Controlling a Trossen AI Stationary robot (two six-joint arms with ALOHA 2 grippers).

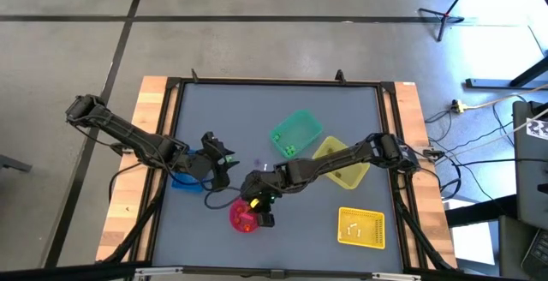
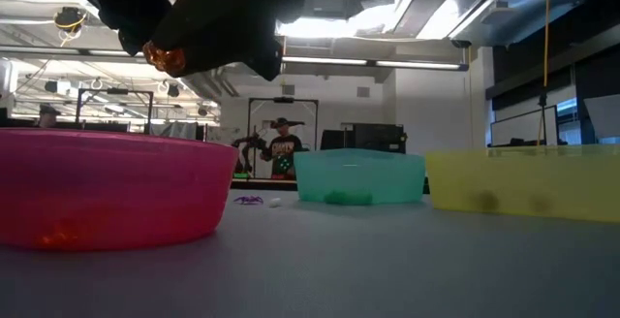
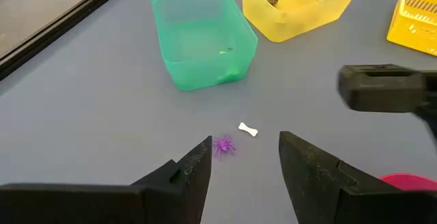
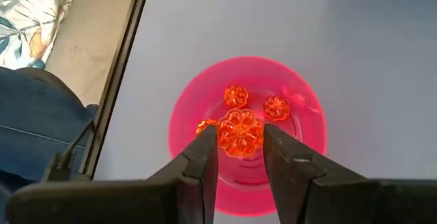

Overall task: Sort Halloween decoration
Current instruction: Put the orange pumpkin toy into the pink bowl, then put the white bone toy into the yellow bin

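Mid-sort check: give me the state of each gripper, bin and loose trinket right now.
right gripper: shut on orange pumpkin, above pink bowl
left gripper: open, empty
pink bowl: holds orange pumpkins
green bin: upright, holds green bits
yellow tub: upright, two dark pieces inside
purple spider: loose on table
white bone: loose beside spider

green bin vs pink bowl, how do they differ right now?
Shape: the green bin is a rectangular tub; the pink bowl is round.
Contents: the green bin holds small green bits in one corner; the pink bowl holds orange pumpkin trinkets.
Attention: the right gripper hangs over the pink bowl, jaws shut on an orange pumpkin; nothing is over the green bin.
Shared: both are translucent plastic, open-topped and upright on the table.
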